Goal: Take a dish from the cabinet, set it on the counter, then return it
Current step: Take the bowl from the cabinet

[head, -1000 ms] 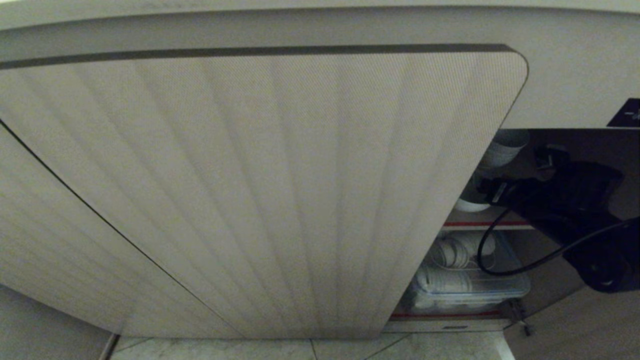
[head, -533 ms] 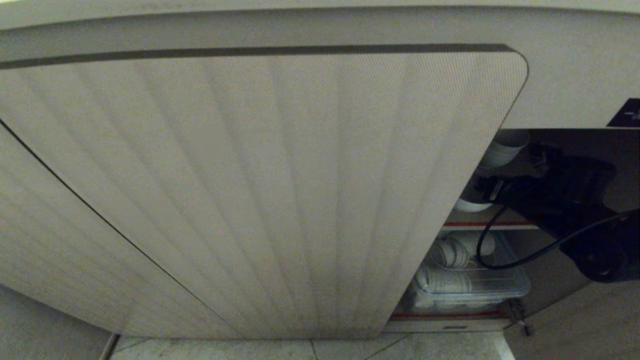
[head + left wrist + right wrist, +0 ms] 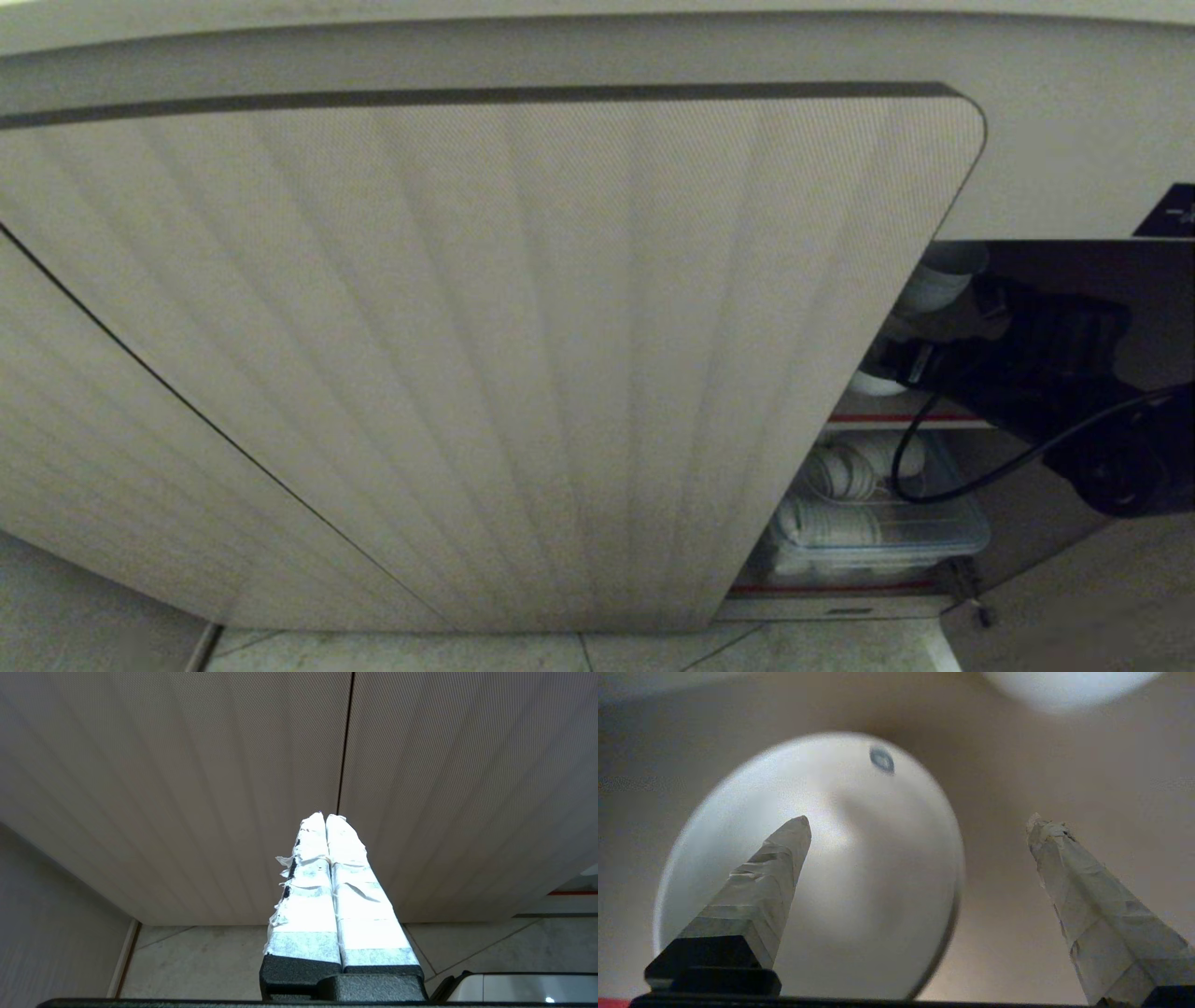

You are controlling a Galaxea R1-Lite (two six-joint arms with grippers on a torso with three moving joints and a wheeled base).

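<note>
Pressing together, the left gripper's (image 3: 327, 816) taped fingers hang before the beige ribbed cabinet door (image 3: 187, 788). Inside the cabinet (image 3: 523, 355), the right gripper's (image 3: 920, 826) fingers stand wide apart, one across the small round white ceramic bowl (image 3: 859, 868), gripping nothing.

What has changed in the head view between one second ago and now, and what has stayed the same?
The right gripper has moved down a little inside the cabinet, toward the white bowl on the red-edged shelf; its cable loop moved with it. It has taken hold of nothing: its fingers stand open. The ribbed door, the clear box of dishes below and the camera have not moved.
</note>
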